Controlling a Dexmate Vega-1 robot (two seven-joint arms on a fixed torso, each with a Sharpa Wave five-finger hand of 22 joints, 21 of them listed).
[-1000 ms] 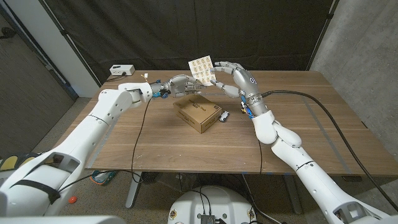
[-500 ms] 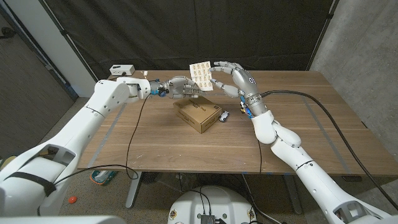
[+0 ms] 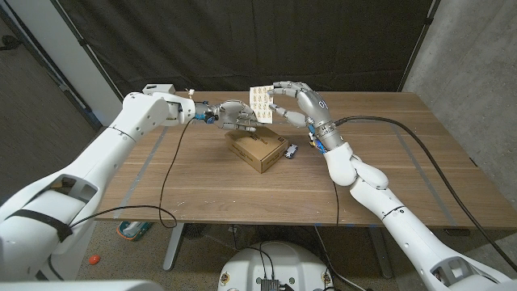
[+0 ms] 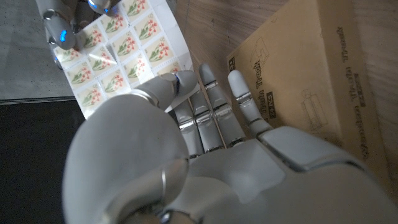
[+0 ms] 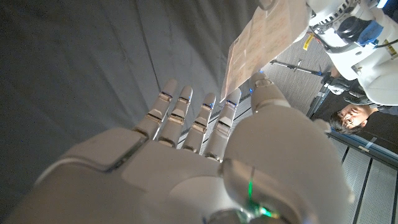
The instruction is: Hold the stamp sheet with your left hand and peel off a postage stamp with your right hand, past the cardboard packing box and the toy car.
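Left hand (image 3: 234, 114) pinches the sheet (image 3: 260, 103) above the box (image 3: 257, 146); right hand (image 3: 292, 99) fingertips grip its edge. Box print readable.

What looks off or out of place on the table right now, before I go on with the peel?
Nothing stands out. The brown cardboard packing box lies closed on the wooden table, skewed to its edges, with the small toy car beside it. The left hand holds the white stamp sheet up above them, and the right hand has fingertips at it.
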